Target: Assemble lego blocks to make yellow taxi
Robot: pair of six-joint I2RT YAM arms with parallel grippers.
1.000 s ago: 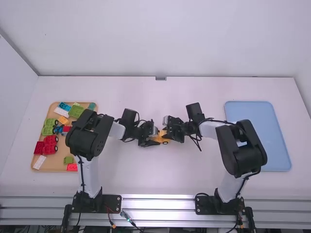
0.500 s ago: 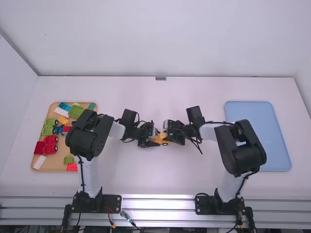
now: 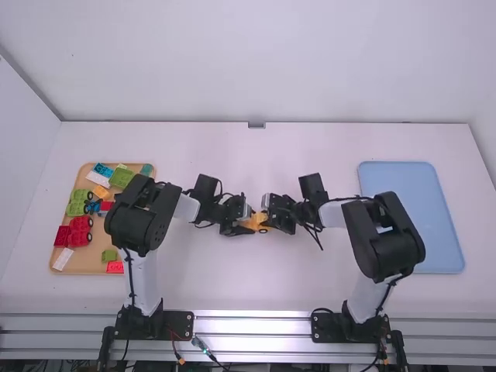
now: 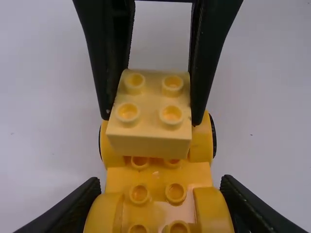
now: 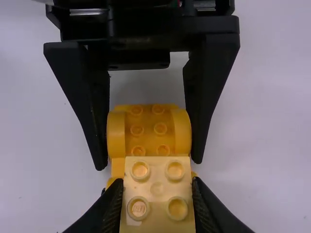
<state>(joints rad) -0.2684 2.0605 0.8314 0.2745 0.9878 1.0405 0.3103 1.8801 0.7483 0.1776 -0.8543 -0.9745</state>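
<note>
At the middle of the table in the high view, my left gripper (image 3: 245,221) and my right gripper (image 3: 270,214) meet at the orange-yellow wheeled car base (image 3: 256,223). In the left wrist view, my left gripper (image 4: 161,208) is shut on the sides of the car base (image 4: 158,175). The pale yellow 2x2 brick (image 4: 149,144) is over its wheeled far end, studs up. My right gripper (image 5: 158,194) is shut on that brick (image 5: 157,188) in the right wrist view, with the studded car base (image 5: 148,136) beyond. Whether brick and base touch, I cannot tell.
A wooden tray (image 3: 56,262) at the left holds several red, green, blue and orange blocks and wheeled bases, partly behind the left arm. The blue tray (image 3: 434,225) lies at the right, its near-left part behind the right arm.
My right wrist has shifted slightly toward the table's near edge, its gripper staying at the car base. The left arm and the car base have held still.
</note>
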